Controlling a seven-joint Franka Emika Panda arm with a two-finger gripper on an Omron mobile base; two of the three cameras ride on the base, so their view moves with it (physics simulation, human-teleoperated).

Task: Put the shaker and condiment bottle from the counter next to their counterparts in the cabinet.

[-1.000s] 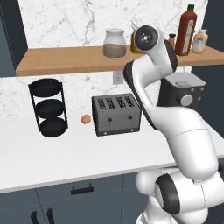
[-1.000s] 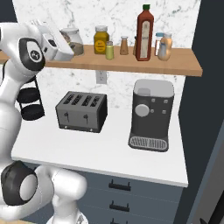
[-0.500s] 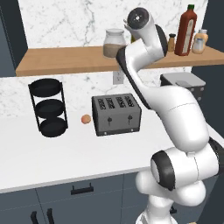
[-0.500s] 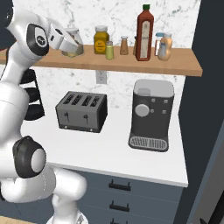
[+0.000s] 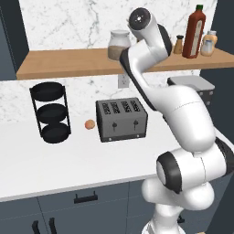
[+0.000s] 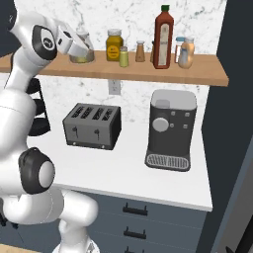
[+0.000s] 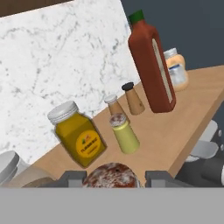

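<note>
My gripper [image 7: 114, 177] hangs over the near edge of the cabinet [image 7: 175, 131]. A round, reddish speckled thing [image 7: 111, 175] sits between the fingertips [image 7: 72, 177], but I cannot tell whether I am clamping it. The shaker [image 7: 124, 133] stands upright on the board, just beside the yellow-labelled amber jar [image 7: 81, 135]. Farther along, the condiment bottle [image 7: 151, 65] stands near two brown shakers [image 7: 133, 98].
</note>
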